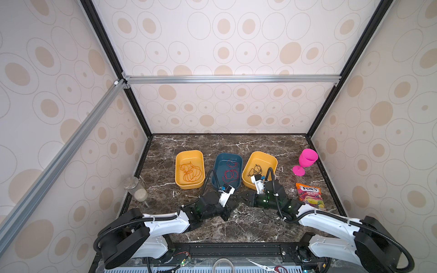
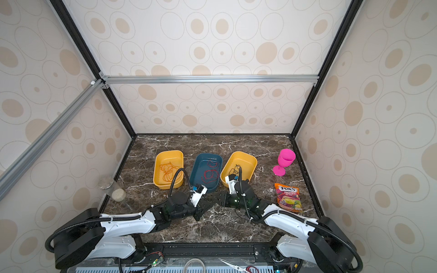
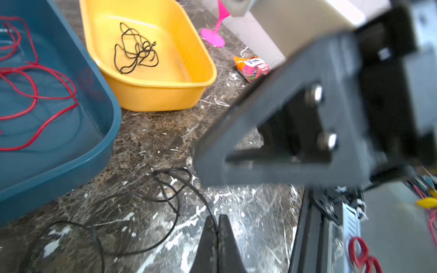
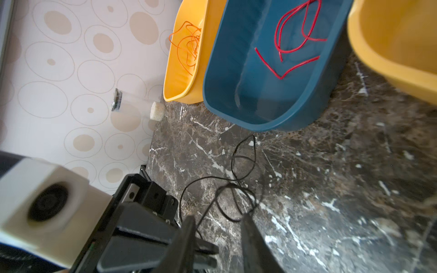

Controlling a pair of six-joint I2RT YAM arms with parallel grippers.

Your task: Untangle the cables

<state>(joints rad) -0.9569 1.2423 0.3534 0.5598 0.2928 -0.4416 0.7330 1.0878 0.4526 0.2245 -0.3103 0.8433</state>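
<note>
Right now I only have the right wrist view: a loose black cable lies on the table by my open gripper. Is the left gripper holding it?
Observer: Yes, in the left wrist view the left gripper is shut on the loose black cable.
Operator: What's in the yellow tray that shows me no cable?
Observer: A bunched black cable lies inside it.
Operator: Anything past that tray?
Observer: A pink goblet stands upright there, and a candy bag lies on the table nearer the robot.
</note>
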